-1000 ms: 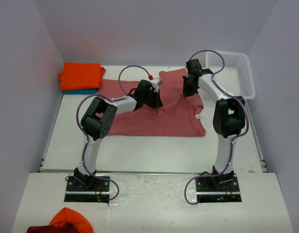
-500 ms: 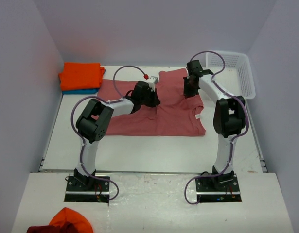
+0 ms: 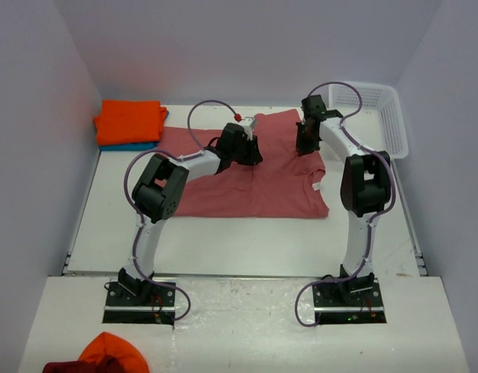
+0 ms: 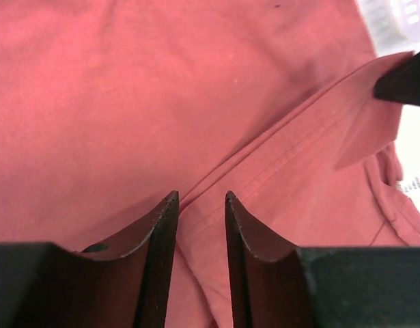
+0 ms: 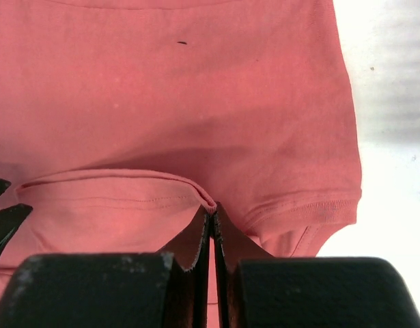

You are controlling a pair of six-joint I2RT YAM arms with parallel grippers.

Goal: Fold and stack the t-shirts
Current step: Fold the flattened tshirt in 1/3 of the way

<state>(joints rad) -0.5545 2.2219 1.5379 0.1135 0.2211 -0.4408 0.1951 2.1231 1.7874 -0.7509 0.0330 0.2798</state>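
The salmon-red t-shirt (image 3: 254,194) lies spread across the table (image 3: 246,241) between the arms. The left gripper (image 4: 196,201) stands narrowly apart, astride a hem ridge, while farther back the right gripper (image 5: 212,217) is pinched tight on a raised fold. In the far left corner, the orange t-shirt (image 3: 130,120) sits folded on the teal t-shirt (image 3: 134,146).
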